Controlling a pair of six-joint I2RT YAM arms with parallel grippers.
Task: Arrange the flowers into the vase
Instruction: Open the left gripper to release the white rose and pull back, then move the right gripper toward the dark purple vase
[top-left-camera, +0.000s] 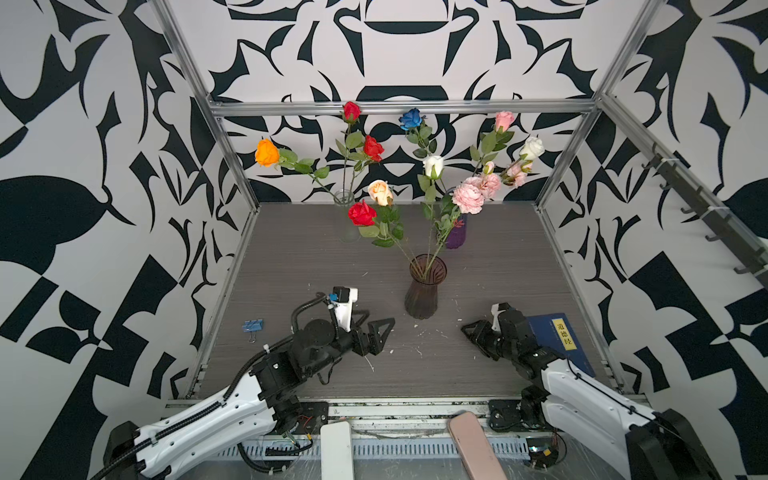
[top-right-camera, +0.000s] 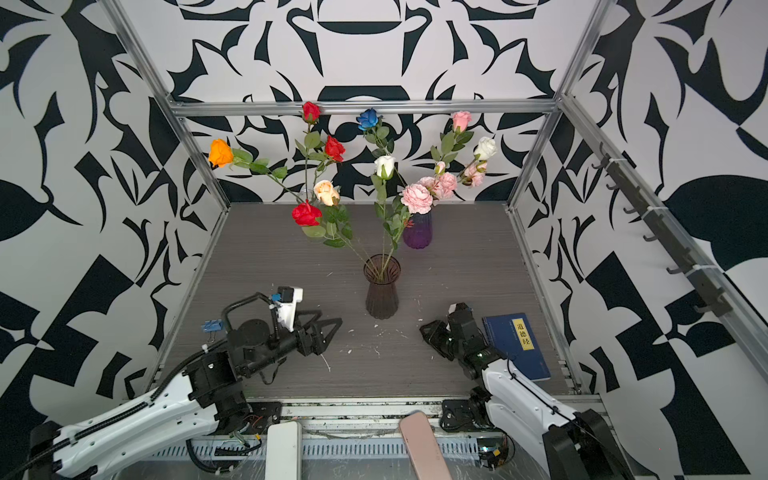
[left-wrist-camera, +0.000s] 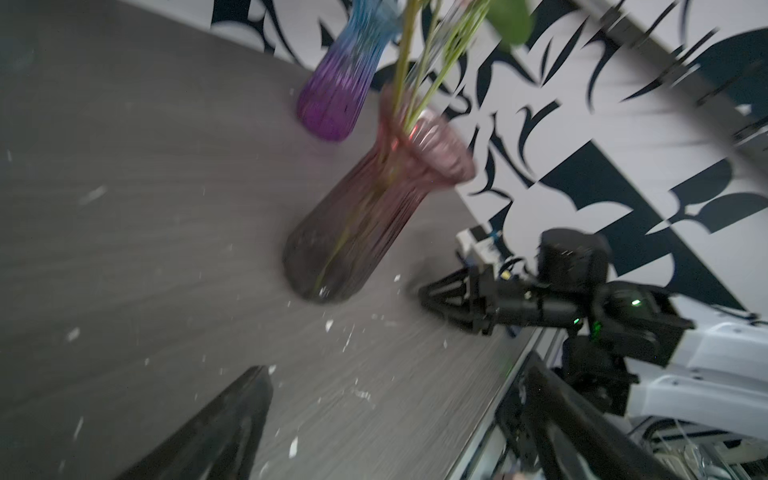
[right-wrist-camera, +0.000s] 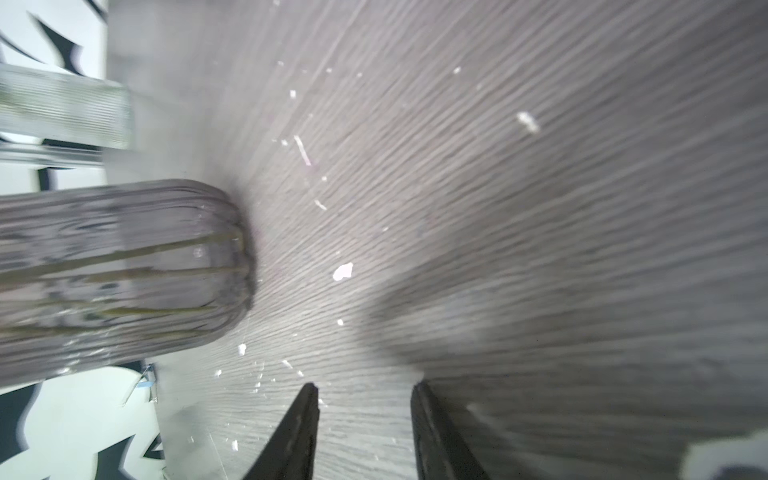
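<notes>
1. A dark vase (top-left-camera: 424, 291) stands upright near the middle of the grey surface (top-left-camera: 291, 270). It is a little farther back than the two arms.
2. Some of the flowers (top-right-camera: 306, 214) stand in this vase. A red rose (top-left-camera: 362, 213) and a peach rose (top-left-camera: 380, 192) lean out to the left. A white rose (top-left-camera: 433, 165) seems to rise from it too.
3. A clear vase (top-left-camera: 347, 220) stands at the back left. It holds an orange rose (top-left-camera: 267, 152) and two more red roses (top-left-camera: 372, 148).
4. A purple vase (top-right-camera: 417, 230) stands at the back right. It holds a blue rose (top-left-camera: 411, 118), a pink rose (top-left-camera: 504, 120), a second white rose (top-left-camera: 532, 147) and some ruffled pink blooms (top-left-camera: 468, 197).
5. The left claw (top-left-camera: 376, 338) is held high, in front of the dark vase and to its left, not touching it. Its fingers (left-wrist-camera: 216, 432) are spread wide with nothing between them.
6. The right claw (right-wrist-camera: 365, 388) hangs low on the other side of the dark vase, also apart from it. There is a gap between its fingers, and only bare surface shows in the gap.
7. A blue book (top-left-camera: 561, 340) lies flat next to the right arm.
8. A small blue clip (top-left-camera: 253, 325) lies on the surface to the left of the left arm.
9. Little white bits (right-wrist-camera: 343, 272) are scattered on the surface around the dark vase.
10. Both wrist views are blurry.
</notes>
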